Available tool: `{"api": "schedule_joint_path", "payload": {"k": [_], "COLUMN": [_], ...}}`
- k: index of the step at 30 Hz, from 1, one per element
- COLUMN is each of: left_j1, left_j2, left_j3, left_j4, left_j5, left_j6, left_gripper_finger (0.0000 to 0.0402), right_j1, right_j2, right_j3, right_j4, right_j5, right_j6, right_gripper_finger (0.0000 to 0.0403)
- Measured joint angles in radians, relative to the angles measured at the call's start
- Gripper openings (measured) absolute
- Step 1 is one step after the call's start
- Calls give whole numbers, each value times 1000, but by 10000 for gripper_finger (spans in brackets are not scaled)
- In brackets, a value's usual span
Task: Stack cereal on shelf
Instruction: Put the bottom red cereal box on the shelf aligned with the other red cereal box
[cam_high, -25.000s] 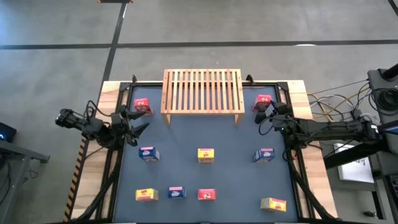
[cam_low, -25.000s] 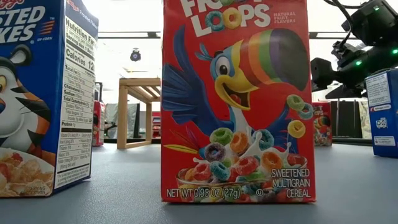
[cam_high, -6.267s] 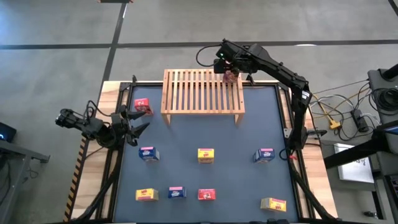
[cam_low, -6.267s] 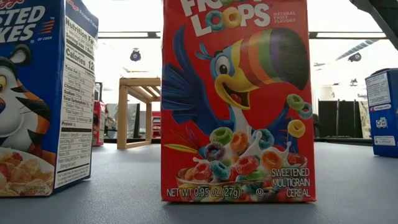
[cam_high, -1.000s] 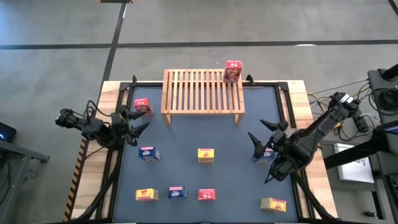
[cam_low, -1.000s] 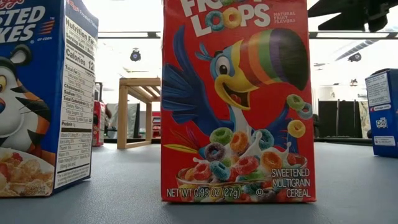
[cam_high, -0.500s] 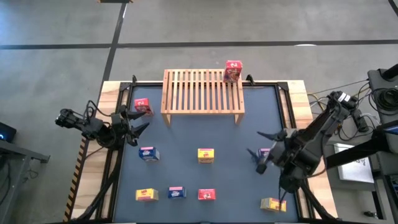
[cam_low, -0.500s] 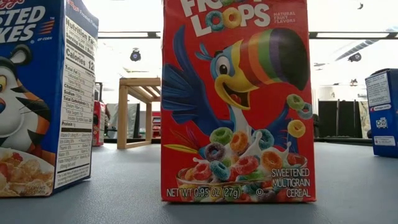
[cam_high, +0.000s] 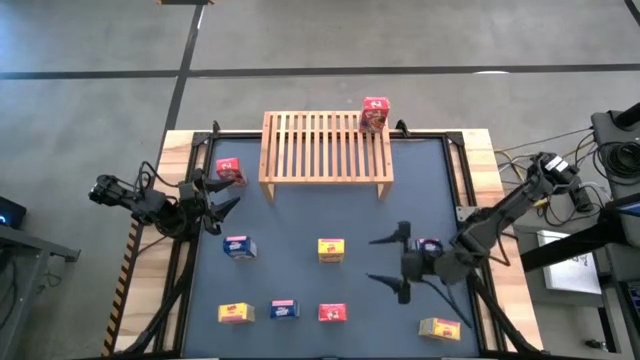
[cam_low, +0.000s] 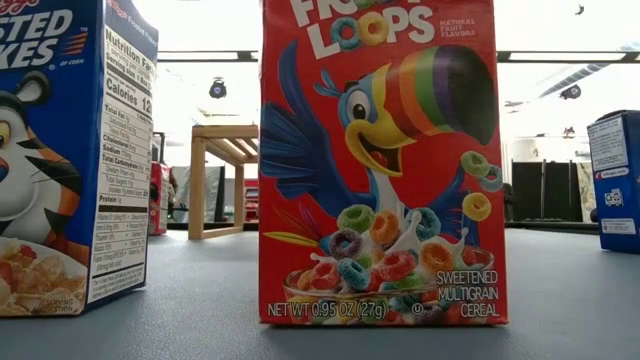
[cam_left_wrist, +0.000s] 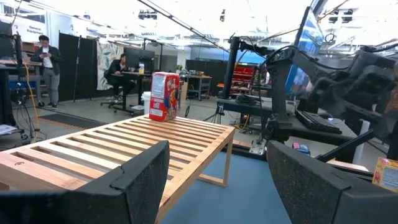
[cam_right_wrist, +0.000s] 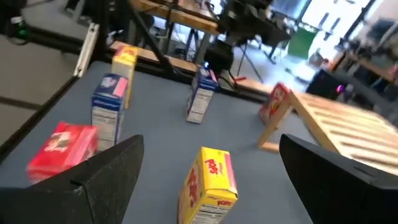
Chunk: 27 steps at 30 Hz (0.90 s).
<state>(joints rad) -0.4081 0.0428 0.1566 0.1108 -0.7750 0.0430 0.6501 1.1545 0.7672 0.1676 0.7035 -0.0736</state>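
The right tool (cam_high: 387, 262), fingers spread wide and empty, could knock over the yellow box (cam_high: 331, 249) ahead of it.

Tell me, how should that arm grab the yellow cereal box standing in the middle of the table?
Probably from above, closing on its two narrow sides near the top. The yellow box stands upright on the mat with open space all around it, and the right gripper, open, is well above the mat, off to one side, with fingers spread wider than the box.
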Motion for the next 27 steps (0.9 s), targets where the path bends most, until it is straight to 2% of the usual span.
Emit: {"api": "schedule_joint_path", "payload": {"k": [5,7,10,16,18,21,27], "left_j1": [0,0,0,0,0,0,0], "left_j2": [0,0,0,0,0,0,0], "left_j3": [0,0,0,0,0,0,0], "left_j4": [-1,2,2,1,1,1,7], "left_j5": [0,0,0,0,0,0,0], "left_j6": [0,0,0,0,0,0,0], "left_gripper_finger": [254,254,254,254,254,254,254], "right_j1": [-118,-143,-163,-172,-171,-171,-171], "right_j2": [6,5,-5,-8,-7,-7,-7], "right_j3": [-58,-83,-100,-96,-92,-90,-88], "right_j4": [69,103,128,122,123,121,122], "right_j5": [-229,-246,-186,88,149,145,11], "right_j6": [46,50,46,-45,-67,-3,28], "right_gripper_finger": [364,364,364,364,364,364,364]}}
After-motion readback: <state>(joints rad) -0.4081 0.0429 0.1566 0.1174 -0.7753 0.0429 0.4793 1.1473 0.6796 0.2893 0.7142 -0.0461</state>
